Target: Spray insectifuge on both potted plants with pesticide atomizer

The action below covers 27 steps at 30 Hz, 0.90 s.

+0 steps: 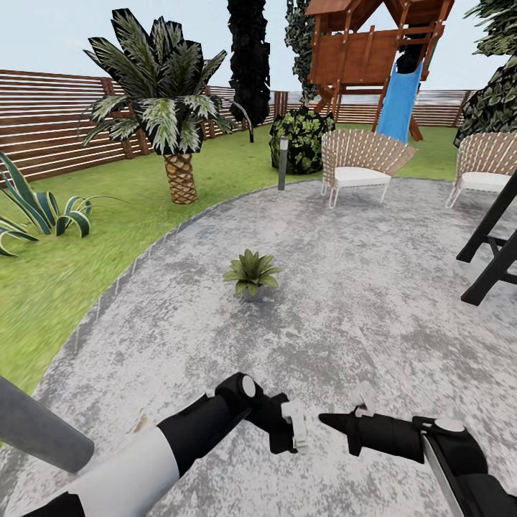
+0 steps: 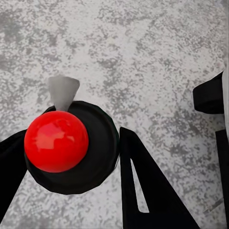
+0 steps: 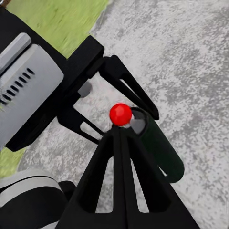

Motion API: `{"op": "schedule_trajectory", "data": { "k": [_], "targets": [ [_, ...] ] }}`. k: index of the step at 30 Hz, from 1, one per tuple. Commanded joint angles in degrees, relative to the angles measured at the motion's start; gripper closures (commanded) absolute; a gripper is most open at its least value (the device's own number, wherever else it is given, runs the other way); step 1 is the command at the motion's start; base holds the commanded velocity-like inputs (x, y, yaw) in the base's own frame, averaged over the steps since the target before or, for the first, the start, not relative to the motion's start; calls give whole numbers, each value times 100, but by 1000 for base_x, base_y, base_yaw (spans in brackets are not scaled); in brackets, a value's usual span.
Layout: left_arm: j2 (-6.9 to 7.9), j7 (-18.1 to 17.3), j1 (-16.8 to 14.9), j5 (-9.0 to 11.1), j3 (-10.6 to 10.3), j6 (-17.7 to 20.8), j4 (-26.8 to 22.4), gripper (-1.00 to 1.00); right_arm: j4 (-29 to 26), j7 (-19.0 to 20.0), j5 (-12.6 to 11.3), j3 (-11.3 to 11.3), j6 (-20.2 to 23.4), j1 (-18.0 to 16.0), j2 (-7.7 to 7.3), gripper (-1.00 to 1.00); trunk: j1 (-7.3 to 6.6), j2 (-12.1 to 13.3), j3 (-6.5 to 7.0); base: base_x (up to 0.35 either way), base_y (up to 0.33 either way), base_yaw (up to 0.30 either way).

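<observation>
Left pincer (image 1: 289, 431) is gripping atomizer (image 2: 98, 143); right pincer (image 1: 332, 422) is sitting closed.
Spray is likely falling short: plant (image 1: 251, 273), mid-frame, is sitting well apart.

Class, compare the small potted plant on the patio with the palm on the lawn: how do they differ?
The potted plant is low and trunkless; the palm is tall on a scaly trunk. The plant stands on grey paving, the palm in grass. Both have pointed green leaves.

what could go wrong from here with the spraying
The small green rosette plant in its grey pot sits well ahead on the grey paved patio, so spray might fall short. The right gripper tip is close to the dark green-black atomizer bottle in the left gripper and might knock it.
</observation>
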Motion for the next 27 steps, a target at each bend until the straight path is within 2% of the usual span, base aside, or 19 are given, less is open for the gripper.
{"op": "schedule_trajectory", "data": {
  "k": [1,8,27],
  "targets": [
    [-1,-33,1,-25,-12,39,-8,100,-3,21,-4,-5,43,-3,7,100,-1,-2,-5,0,0,0],
    [1,-52,28,-23,-250,35,-8,100,-3,22,-4,-12,43,-3,13,100,-1,-2,-5,0,0,0],
    [9,-92,-9,-14,-246,34,-68,100,-3,20,-4,-13,41,-3,-11,100,-1,-2,-5,0,0,0]
  ]
}}
